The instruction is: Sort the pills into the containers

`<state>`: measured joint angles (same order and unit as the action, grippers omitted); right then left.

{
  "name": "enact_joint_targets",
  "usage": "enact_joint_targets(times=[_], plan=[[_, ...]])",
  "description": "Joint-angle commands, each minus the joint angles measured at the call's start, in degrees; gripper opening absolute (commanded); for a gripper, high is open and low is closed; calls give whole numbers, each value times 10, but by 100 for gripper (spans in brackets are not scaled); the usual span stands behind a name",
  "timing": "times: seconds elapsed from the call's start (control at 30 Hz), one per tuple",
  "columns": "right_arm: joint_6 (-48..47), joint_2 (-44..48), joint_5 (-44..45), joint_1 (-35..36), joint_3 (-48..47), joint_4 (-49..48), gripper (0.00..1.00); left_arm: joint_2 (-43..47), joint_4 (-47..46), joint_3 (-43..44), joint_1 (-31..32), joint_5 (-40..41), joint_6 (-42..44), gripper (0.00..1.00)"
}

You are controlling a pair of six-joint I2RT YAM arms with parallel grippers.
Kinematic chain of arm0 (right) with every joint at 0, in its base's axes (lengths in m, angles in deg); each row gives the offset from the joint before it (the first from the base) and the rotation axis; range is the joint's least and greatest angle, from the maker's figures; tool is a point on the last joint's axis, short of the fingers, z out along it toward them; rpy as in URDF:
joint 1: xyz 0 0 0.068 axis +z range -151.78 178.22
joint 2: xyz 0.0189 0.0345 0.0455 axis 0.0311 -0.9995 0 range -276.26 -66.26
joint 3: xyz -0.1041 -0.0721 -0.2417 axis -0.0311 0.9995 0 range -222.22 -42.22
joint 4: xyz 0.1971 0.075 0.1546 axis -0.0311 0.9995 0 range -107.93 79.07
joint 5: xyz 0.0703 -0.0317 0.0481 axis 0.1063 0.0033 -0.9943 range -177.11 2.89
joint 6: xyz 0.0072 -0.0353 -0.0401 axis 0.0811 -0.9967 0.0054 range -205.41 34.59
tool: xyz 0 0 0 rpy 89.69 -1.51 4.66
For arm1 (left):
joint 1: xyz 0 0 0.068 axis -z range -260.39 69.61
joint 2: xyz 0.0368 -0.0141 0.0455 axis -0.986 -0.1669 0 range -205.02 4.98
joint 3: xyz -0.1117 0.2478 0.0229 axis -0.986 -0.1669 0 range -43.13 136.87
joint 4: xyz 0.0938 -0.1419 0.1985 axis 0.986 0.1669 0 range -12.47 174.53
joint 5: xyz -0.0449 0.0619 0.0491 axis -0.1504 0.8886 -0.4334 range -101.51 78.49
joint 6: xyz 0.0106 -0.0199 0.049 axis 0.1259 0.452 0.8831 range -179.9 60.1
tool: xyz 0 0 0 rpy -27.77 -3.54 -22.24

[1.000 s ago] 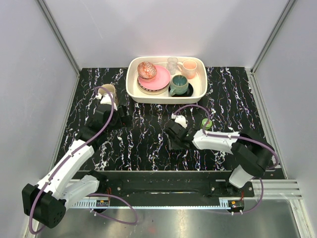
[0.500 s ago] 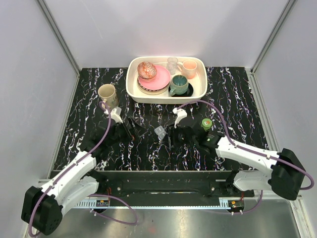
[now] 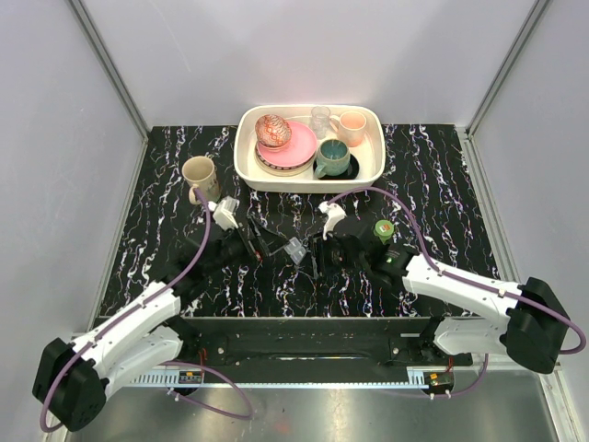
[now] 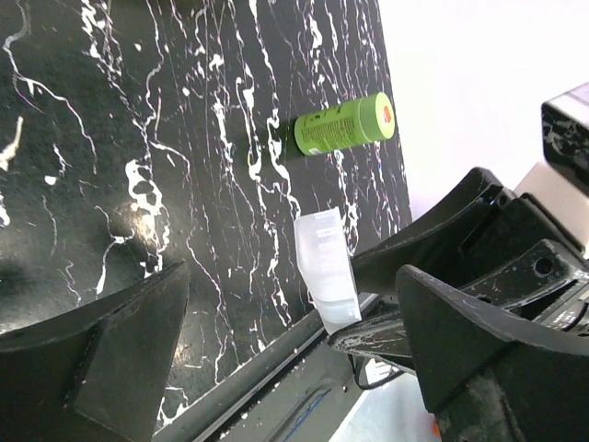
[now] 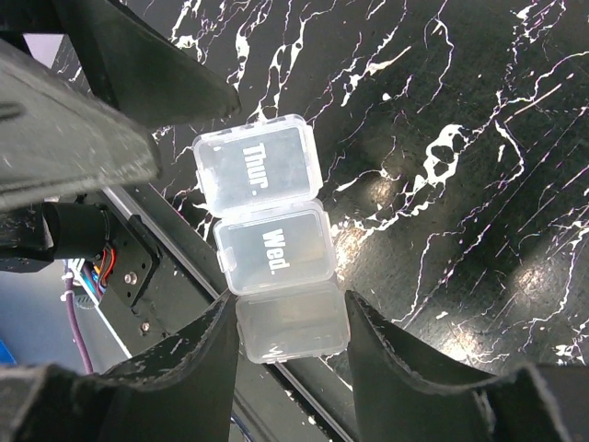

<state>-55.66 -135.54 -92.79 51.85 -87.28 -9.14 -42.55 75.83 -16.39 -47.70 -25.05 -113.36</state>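
The containers (image 5: 271, 244) are a clear strip of three lidded compartments, two of them marked "Thur." and "Wed.". My right gripper (image 5: 293, 336) is shut on the end compartment and holds the strip above the black marbled table. In the top view the strip (image 3: 294, 249) sits at the right gripper (image 3: 309, 254), mid-table. My left gripper (image 3: 253, 241) is open and empty just left of the strip. In the left wrist view the gripper (image 4: 294, 354) is wide open with the strip (image 4: 326, 267) edge-on ahead of it. No pills show in any view.
A small green bottle (image 3: 384, 228) stands right of the right gripper and also shows in the left wrist view (image 4: 342, 124). A beige mug (image 3: 200, 172) stands at back left. A white tray (image 3: 247, 170) of crockery is at the back.
The left arm came off the mug and swung right toward the centre. The right arm stretched out and now holds the strip up; the left gripper has edged closer to it.
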Motion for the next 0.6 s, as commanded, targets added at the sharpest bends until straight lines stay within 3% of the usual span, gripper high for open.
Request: enact_joint_targets(times=[0.0,0.3,0.57], plan=[[-7,19,-20,6,-15,-22,2,-19,-58,15,21,9,-20,99],[-1,25,-38,7,-17,-35,2,-68,-74,41,59,25,-24,98],[-3,37,-25,8,-14,-35,2,-84,-89,38,79,28,-33,83]])
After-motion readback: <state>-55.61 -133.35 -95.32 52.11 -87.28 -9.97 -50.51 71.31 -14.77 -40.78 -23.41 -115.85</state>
